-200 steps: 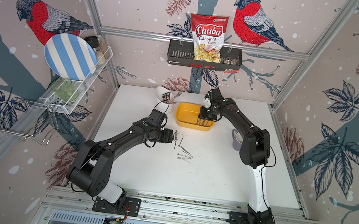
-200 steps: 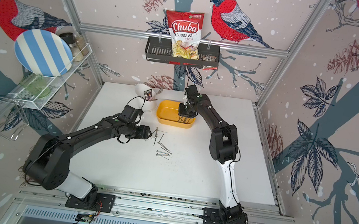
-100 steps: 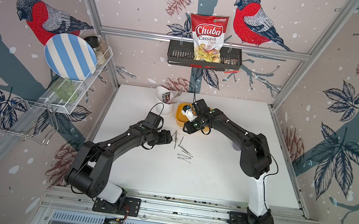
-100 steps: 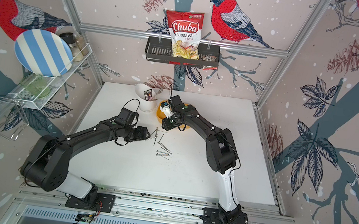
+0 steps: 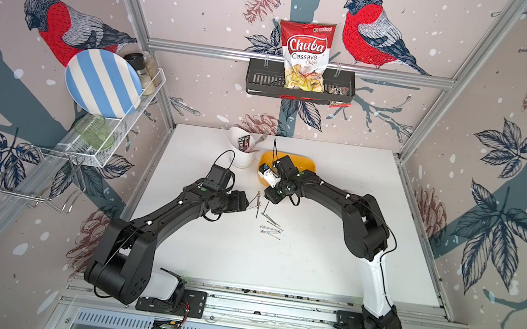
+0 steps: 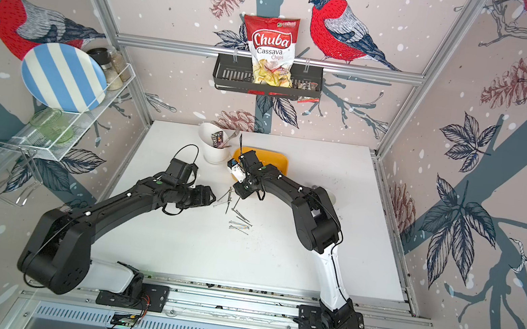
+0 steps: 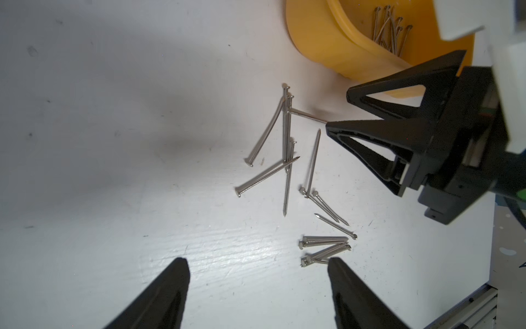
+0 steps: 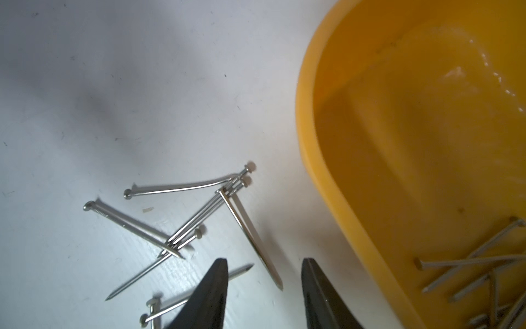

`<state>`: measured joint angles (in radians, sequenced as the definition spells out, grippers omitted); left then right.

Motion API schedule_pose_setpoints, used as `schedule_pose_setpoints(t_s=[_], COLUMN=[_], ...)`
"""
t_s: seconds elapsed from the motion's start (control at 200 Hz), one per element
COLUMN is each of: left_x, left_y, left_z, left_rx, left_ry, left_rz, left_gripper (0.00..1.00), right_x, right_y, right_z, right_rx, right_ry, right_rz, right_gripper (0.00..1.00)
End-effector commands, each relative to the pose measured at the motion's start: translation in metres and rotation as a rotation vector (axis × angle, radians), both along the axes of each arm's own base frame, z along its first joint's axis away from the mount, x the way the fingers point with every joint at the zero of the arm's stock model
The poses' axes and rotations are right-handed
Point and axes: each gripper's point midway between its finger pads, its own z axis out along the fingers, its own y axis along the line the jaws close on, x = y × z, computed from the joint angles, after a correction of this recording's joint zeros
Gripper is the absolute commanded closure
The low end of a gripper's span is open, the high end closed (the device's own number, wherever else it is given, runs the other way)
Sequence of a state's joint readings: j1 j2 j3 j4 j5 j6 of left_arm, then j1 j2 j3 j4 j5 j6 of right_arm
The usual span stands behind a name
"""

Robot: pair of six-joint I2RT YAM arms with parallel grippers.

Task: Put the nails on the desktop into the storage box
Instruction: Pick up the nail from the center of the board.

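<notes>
Several grey nails [image 5: 268,221] [image 6: 237,218] lie scattered on the white desktop [image 5: 327,270], just in front of the yellow storage box [image 5: 306,163] [image 6: 278,160]. More nails [image 7: 390,28] [image 8: 484,270] lie inside the storage box [image 7: 327,42] [image 8: 307,142]. My right gripper [image 5: 267,195] [image 8: 264,262] stands open low over the loose nails [image 8: 199,222] next to the box, and one nail's tip lies on the desktop under its gap. My left gripper [image 5: 250,206] [image 7: 256,262] is wide open and holds nothing. It sits on the other side of the nails [image 7: 287,159], facing the right gripper [image 7: 338,111].
A white cutlery cup [image 5: 242,151] stands left of the box, close to both wrists. A black wall basket [image 5: 298,85] with a chips bag hangs at the back. A wire rack with a striped plate [image 5: 104,85] is on the left wall. Aluminium rails [image 5: 269,304] edge the front.
My right gripper has swung from over the storage box down and left to the loose nails, and its jaws have opened wider. The left arm has hardly moved.
</notes>
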<state>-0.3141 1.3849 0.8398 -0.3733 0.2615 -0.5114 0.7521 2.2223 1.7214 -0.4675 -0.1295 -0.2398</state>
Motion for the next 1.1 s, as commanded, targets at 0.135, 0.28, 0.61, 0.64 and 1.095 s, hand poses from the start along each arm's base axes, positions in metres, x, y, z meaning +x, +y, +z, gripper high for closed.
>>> schedule_pose_setpoints(t_s=[0.135,0.28,0.61,0.64,1.095], left_x=[-0.001,0.002,0.005,0.005,0.007], left_y=[0.010,0.013,0.022,0.022,0.023], left_z=[-0.005,-0.006,-0.010,-0.011,-0.020], left_rx=[0.016,0.014,0.011,0.012,0.011], left_ry=[0.017,0.023,0.036,0.038,0.070], left_rz=[-0.010,-0.017,-0.016,-0.014,-0.019], left_gripper=[0.21,0.21,0.21,0.21,0.21], right_x=[0.010,0.009,0.005,0.004,-0.005], right_y=[0.003,0.007,0.009,0.009,0.012], right_z=[-0.006,-0.013,-0.029,-0.031,-0.044], right_rx=[-0.008,-0.004,-0.006,-0.009,-0.005], right_ry=[-0.030,-0.005,0.041,0.047,0.095], right_rz=[0.021,0.034,0.040,0.042,0.067], right_gripper=[0.54,0.54,0.55,0.56,0.78])
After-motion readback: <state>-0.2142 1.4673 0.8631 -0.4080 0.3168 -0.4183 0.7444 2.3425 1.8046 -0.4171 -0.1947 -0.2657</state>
